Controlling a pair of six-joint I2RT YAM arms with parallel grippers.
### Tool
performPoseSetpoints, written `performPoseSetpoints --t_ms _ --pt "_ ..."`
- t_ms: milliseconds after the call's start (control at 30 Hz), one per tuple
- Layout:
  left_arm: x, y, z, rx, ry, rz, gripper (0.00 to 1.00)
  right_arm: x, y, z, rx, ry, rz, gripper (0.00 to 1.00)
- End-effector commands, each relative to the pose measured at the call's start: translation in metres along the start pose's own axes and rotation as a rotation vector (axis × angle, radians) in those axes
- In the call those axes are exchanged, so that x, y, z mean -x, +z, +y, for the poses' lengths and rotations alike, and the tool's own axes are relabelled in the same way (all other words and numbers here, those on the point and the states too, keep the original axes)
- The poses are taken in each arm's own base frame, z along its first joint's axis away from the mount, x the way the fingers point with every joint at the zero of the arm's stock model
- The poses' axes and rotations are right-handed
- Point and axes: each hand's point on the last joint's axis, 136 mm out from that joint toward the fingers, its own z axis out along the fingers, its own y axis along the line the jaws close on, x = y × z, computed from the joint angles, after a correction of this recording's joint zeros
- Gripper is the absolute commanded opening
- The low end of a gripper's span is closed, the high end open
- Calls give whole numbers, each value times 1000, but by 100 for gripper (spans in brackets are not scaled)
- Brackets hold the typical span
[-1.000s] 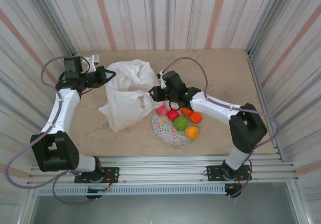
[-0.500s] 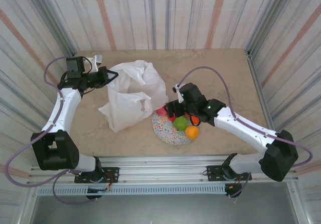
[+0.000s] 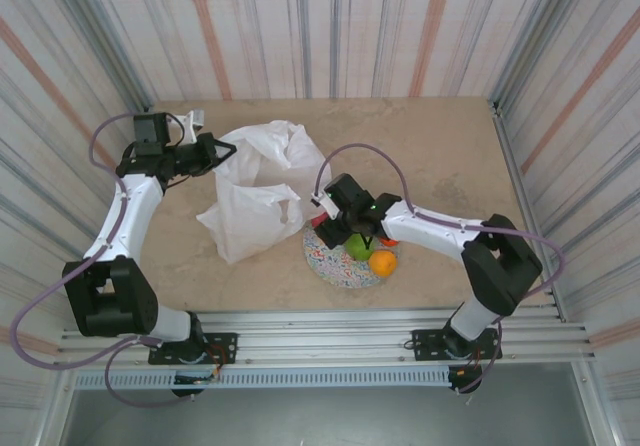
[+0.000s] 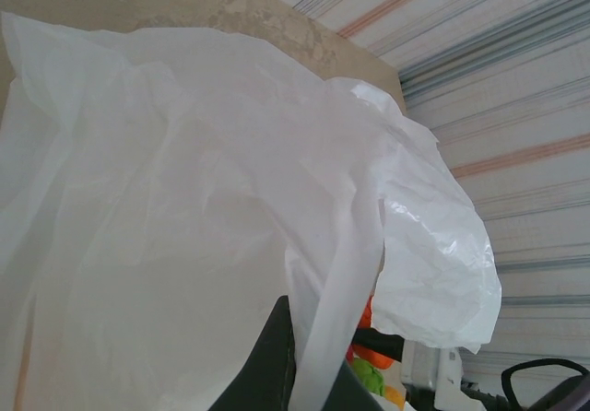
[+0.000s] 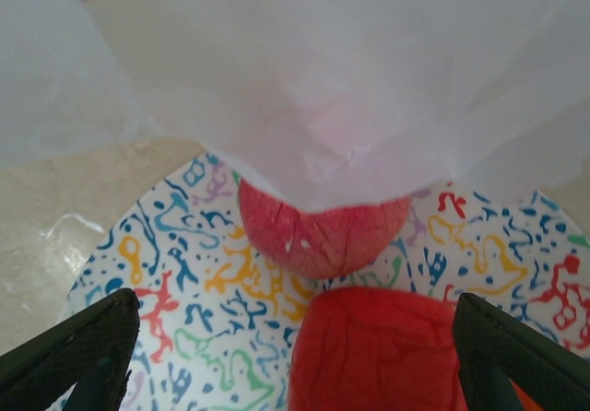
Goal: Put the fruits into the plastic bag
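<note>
Pinching a fold of the plastic bag (image 3: 255, 191) at the far left of the table (image 3: 440, 146), the left gripper (image 3: 222, 150) is clamped tight on the thin film. In the left wrist view its dark fingers (image 4: 273, 360) are cut off by the bottom edge, with a strip of the bag (image 4: 184, 199) running down between them. The one bag lies crumpled left of centre. Its folds are too opaque to tell whether anything is inside.

Just right of the bag sits a single speckled plate (image 3: 338, 269), its far-left rim tucked under the bag's edge. The right gripper (image 3: 335, 230) hangs low over that side of the plate and covers part of the pile. From above, four fruits can be counted. The green fruit (image 3: 358, 248) and the orange fruit (image 3: 382, 262) are plain. Only a red sliver (image 3: 318, 222) shows at the gripper, and only an orange-red sliver (image 3: 389, 239) behind the arm. Others may be hidden beneath the arm.

In the right wrist view the right gripper (image 5: 295, 308) stands wide open and holds nothing. Its two fingers (image 5: 88, 342) straddle a red fruit (image 5: 373, 351) cut off by the lower edge. Just beyond lies a pink-red fruit (image 5: 323, 236), its far half veiled by the overhanging bag (image 5: 323, 70). Both rest on the plate (image 5: 184, 273).

Under the bag's edge, the left wrist view also catches blurred bits of orange (image 4: 366, 314) and green (image 4: 369, 376).
</note>
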Motion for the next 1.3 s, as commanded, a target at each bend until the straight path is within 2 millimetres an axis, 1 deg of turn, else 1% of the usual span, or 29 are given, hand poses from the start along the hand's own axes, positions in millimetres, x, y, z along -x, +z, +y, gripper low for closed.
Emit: performPoseSetpoints --t_ms 0,167,433,633,767,900,1033,1133,1267 --pt "8 -4 -8 -10 28 -18 0 22 7 -6 -35 -73 -40 90" --pt "9 -6 -9 -12 30 -22 0 24 24 -4 -40 -106 -12 90" --pt "9 -6 -9 -15 26 -23 0 24 41 -8 -65 -120 16 87" --pt "9 -6 -10 -17 28 -23 0 17 52 -9 -61 -116 38 81" --pt "9 -6 -10 -18 28 -23 0 18 56 -10 -64 -113 34 77" --pt "9 -6 -9 -18 26 -21 0 21 54 -11 -69 -109 23 71" --pt "9 -6 -10 -17 26 -22 0 24 48 -10 -65 -100 4 63" --pt "9 -6 -10 -18 27 -23 0 28 38 -10 -60 -87 -18 60" --pt "9 -6 -10 -20 28 -23 0 32 19 -6 -34 -51 -61 59"
